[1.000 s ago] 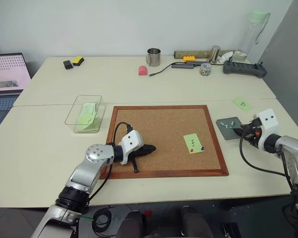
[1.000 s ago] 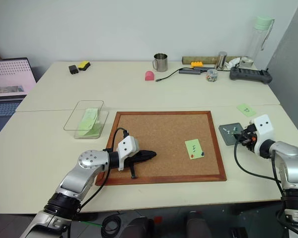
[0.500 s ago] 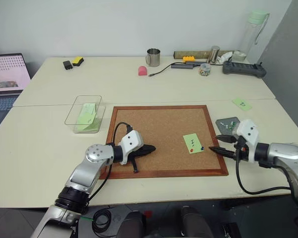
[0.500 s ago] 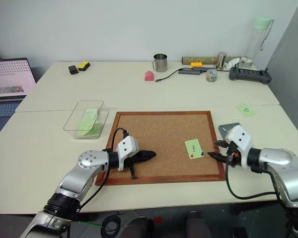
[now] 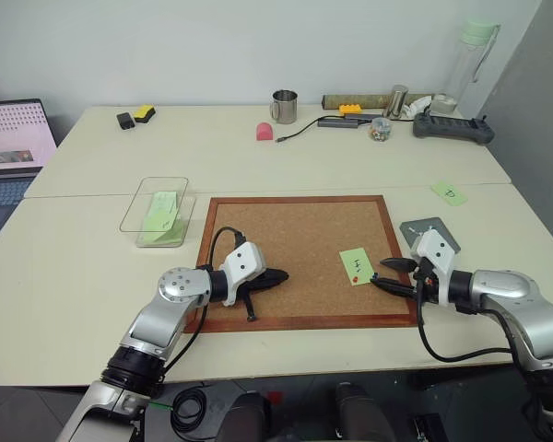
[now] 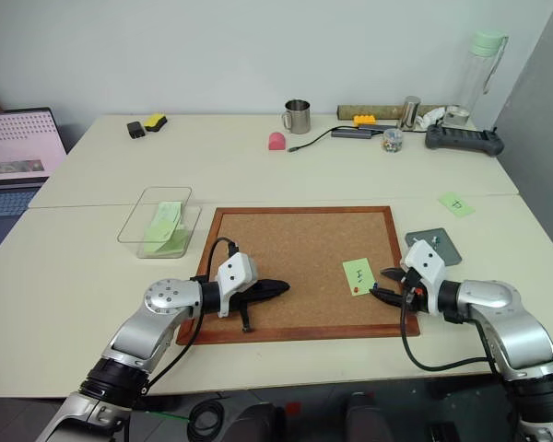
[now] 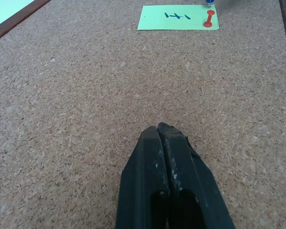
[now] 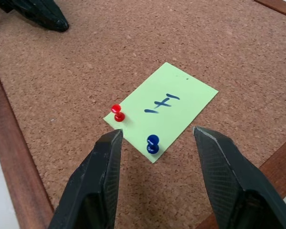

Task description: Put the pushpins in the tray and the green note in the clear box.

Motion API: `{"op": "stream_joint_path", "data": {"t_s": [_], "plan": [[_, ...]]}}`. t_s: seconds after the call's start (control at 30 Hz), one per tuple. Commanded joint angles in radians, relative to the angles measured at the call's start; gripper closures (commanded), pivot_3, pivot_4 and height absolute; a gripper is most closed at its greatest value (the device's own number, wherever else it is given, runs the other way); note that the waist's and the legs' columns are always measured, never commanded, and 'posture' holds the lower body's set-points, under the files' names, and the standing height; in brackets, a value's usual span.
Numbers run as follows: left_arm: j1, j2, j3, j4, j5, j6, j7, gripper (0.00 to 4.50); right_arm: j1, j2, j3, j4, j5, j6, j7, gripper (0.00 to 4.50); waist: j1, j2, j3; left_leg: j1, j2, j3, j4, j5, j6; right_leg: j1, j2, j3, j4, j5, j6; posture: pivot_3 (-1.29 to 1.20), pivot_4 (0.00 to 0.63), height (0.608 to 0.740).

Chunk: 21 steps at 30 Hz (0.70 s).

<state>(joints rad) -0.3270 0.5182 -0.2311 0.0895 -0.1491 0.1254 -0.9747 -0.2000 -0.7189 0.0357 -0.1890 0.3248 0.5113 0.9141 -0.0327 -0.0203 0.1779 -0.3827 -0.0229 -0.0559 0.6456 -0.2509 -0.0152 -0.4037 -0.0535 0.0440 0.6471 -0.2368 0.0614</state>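
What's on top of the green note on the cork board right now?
Two pushpins sit on the green note: a red pin and a blue pin at its corners, plus dark handwriting mid-note. Their points are hidden beneath the heads.

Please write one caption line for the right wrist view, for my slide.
Open right gripper over a light green paper note on the brown cork board, pinned by a blue pushpin and a red pushpin.

Green note on cork board (image 5: 295, 244) between hands
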Motion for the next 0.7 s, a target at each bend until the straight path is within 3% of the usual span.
{"op": "stream_joint_path", "data": {"t_s": [0.03,0.37,0.7], "plan": [[0.027,0.028,-0.021,0.027,0.038,0.020,-0.012,4.50,-0.017,0.010,0.000,0.005,-0.002,-0.027,0.003,2.47,0.000,0.000,0.000,0.000,0.000,0.000,0.000,0.000,0.000,0.000,0.000,0.000,0.000,0.000,0.000,0.00,0.150,0.740],[0.028,0.033,-0.022,0.024,0.039,0.018,-0.012,4.50,-0.012,0.016,0.006,0.013,-0.011,-0.031,0.008,4.48,0.000,0.000,0.000,0.000,0.000,0.000,0.000,0.000,0.000,0.000,0.000,0.000,0.000,0.000,0.000,0.00,0.150,0.740],[0.031,0.033,-0.024,0.028,0.042,0.018,-0.008,4.50,-0.010,0.013,-0.045,-0.066,0.070,0.024,0.019,4.48,-0.001,0.000,0.000,0.000,0.000,0.000,0.000,0.000,0.000,0.000,0.000,0.000,0.000,0.000,0.000,0.00,0.150,0.740]]}}
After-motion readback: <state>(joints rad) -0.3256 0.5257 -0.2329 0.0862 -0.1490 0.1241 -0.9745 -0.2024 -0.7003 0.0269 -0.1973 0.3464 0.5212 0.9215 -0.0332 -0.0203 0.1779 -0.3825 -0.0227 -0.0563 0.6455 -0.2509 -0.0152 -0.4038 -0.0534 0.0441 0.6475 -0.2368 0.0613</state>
